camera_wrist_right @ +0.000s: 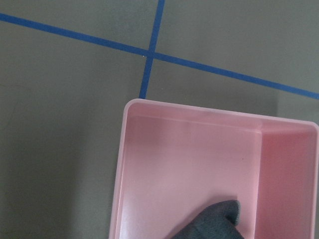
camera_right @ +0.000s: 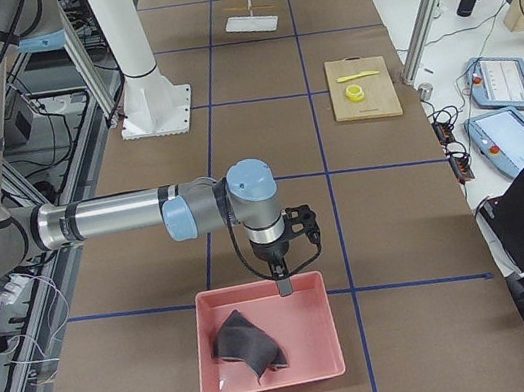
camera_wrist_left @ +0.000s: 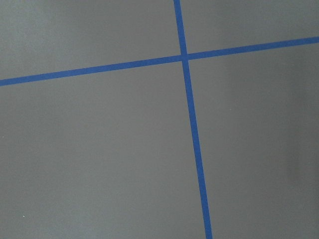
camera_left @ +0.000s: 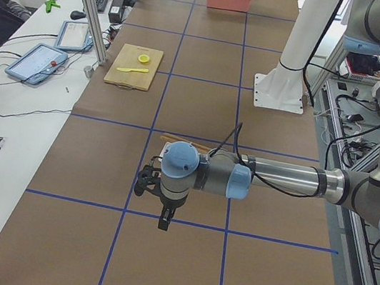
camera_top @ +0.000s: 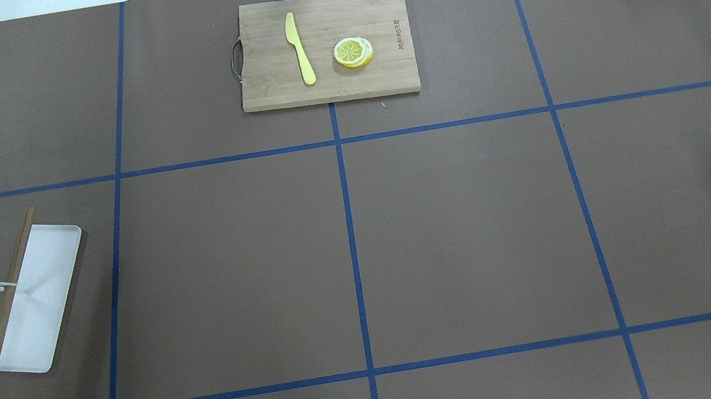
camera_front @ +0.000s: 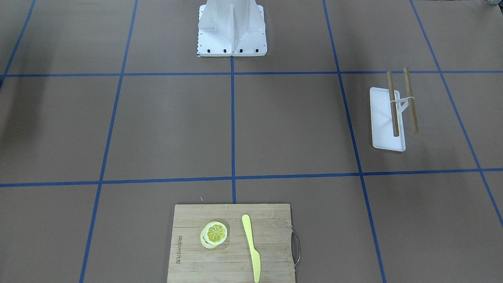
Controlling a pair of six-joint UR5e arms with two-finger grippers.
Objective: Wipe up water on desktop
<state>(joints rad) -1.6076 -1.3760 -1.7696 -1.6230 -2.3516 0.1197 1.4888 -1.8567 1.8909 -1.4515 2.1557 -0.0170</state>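
On the bamboo cutting board (camera_front: 271, 236) at the desk's operator-side edge, a line of engraved lettering (camera_front: 178, 249) runs along one short side, too small to read with certainty. The desk (camera_front: 298, 125), a matte brown surface divided into large rectangles by blue tape lines (camera_front: 232, 118), fills every view. The left pincer (camera_left: 164, 219) hangs fingers-down above the desk near a tape crossing, touching nothing; whether it is spread or pressed together cannot be told. The right pincer (camera_right: 282, 284) hangs over the far rim of a pink bin (camera_right: 275, 383), and its opening likewise cannot be told. Nothing is seen in either pincer. A crumpled dark cloth (camera_right: 246, 346) lies inside the bin, and the right wrist view shows one corner of it against the bin floor. The board carries a stack of lemon slices (camera_front: 215, 233) and, just beside them, a yellow knife (camera_front: 251, 245). Towards the robot's left lies a white tray (camera_front: 383, 118) with two wooden sticks (camera_front: 411, 100) joined by a white band; one stick lies across the tray, the other beside it. The white mount base (camera_front: 232, 35) stands at the robot-side edge.
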